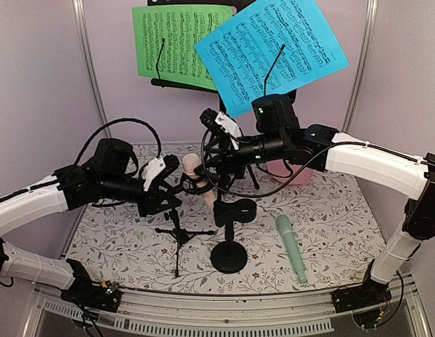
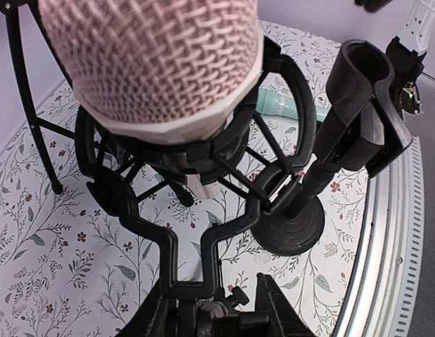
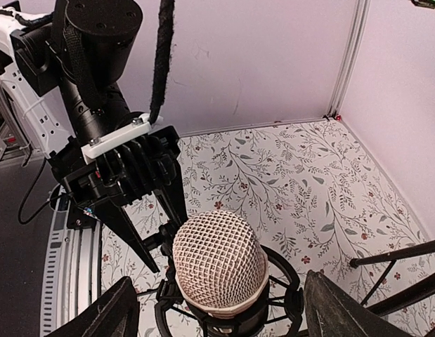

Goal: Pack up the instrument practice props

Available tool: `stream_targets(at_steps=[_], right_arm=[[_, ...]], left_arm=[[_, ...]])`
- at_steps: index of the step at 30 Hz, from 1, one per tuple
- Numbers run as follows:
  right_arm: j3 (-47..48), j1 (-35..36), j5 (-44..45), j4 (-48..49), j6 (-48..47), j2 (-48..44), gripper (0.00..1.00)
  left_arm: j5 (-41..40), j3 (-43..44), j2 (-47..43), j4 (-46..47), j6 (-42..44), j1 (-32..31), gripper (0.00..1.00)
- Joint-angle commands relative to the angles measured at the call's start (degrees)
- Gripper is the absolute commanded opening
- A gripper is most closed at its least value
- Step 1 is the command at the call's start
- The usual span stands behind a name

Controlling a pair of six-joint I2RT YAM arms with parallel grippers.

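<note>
1. Music stand (image 1: 183, 83) at the desk's (image 1: 329, 225) back. Left sheet (image 1: 176, 45) and right sheet (image 1: 270, 53) rest on it, the tilted right one overlapping the left.
2. Mid-desk: mesh-headed microphone (image 1: 191, 167) sits in shock mount (image 1: 197, 186), above small tripod (image 1: 176, 235).
3. Clip stand (image 1: 229, 256) just right of the tripod, nearer the front.
4. Slim microphone (image 1: 291, 247) lies flat, right of the clip stand, apart.
5. Dish (image 1: 301, 174) right rear, behind the right arm.
6. Left tool (image 1: 168, 186) at the mount's left; right tool (image 1: 210, 147) behind, straddling the microphone head.

Top external: high at near edge, facing back wall (image 1: 112, 70), wide. Wrist views: close, opposite sides, sharing pink microphone (image 2: 147, 63), mic support (image 2: 203, 232), floral bench (image 1: 329, 217).
</note>
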Motion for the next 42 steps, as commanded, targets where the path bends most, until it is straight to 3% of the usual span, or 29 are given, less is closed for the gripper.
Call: stream_targets(at_steps=[1, 10, 17, 31, 34, 42], right_arm=[[2.4, 1.0, 0.8, -2.0, -2.1, 1.8, 0.83], [5.1, 2.0, 1.6, -3.9, -4.2, 5.0, 0.79], [6.5, 2.4, 1.3, -4.6, -4.6, 6.6, 0.64], [6.9, 3.1, 1.1, -5.1, -5.4, 7.2, 0.54], [6.9, 3.2, 0.9, -4.9, -5.5, 7.2, 0.46], [6.6, 3.7, 0.1, -3.6, -4.3, 6.1, 0.43]], left_arm=[[-0.4, 1.7, 0.0, 1.6, -0.6, -1.5, 0.04], [-1.7, 1.2, 0.7, 1.7, -1.5, -3.0, 0.01], [-2.1, 0.6, 0.4, 1.8, -1.6, -3.1, 0.01], [-3.3, 0.4, 0.3, 1.8, -1.4, -3.2, 0.0], [-3.5, 0.4, 0.4, 1.7, -1.5, -3.2, 0.0], [-5.2, 0.5, 1.2, 0.5, -2.0, -3.6, 0.0]])
